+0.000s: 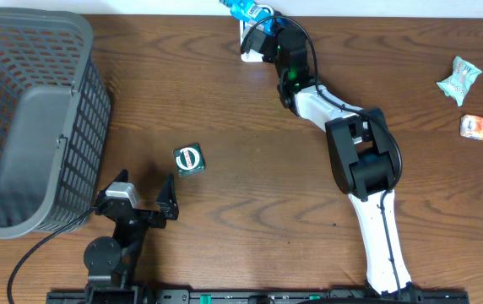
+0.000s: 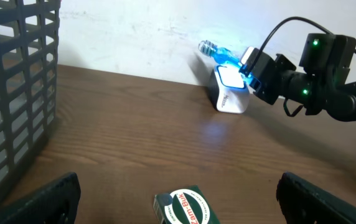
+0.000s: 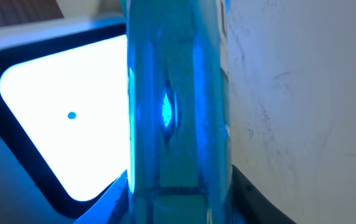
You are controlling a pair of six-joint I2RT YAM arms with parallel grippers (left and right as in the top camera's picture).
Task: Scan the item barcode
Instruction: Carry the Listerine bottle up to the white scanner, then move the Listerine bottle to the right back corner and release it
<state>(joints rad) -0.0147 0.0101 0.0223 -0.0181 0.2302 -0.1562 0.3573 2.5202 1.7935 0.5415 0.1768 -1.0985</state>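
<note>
Item (image 2: 214,50) in clear plastic, lit blue, pokes toward 10 o'clock from clenched R end effector (image 2: 251,65), across white scanner (image 2: 229,99) window.

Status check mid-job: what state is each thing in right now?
Left pincer: open, empty.
Right pincer: shut on blue item.
Blue item: held in front of scanner.
Scanner: lit.
Green box: lying loose, ungripped.
Basket: upright.

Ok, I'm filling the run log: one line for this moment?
right fingers: shut on item at lit scanner | left fingers: open, near green box
</note>
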